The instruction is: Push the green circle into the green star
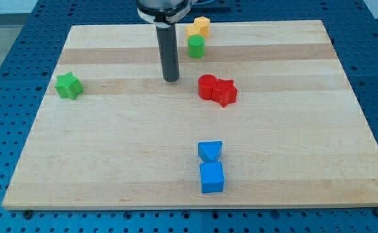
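The green circle (196, 46) stands near the view's top, just right of centre. The green star (68, 85) lies far off at the view's left. My tip (171, 79) rests on the board below and left of the green circle, apart from it, and well to the right of the green star. The rod rises straight up from the tip to the arm at the view's top.
Two yellow blocks (199, 27) sit touching just above the green circle. A red circle (207, 87) and a red star (226, 92) touch each other right of my tip. A blue triangle (210, 151) and a blue cube (211, 177) sit near the view's bottom. The wooden board (111, 162) lies on a blue perforated table.
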Action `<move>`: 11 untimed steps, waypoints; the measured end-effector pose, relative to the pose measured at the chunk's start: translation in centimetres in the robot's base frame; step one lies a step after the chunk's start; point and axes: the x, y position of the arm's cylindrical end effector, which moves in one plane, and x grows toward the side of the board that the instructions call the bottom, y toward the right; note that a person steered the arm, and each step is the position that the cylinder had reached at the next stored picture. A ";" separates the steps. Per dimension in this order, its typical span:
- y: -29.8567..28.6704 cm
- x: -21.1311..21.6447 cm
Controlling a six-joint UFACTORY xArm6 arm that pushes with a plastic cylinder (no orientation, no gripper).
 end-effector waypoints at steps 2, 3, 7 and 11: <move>7.9 0.6; 9.9 -4.1; 2.4 -8.5; -6.2 -4.8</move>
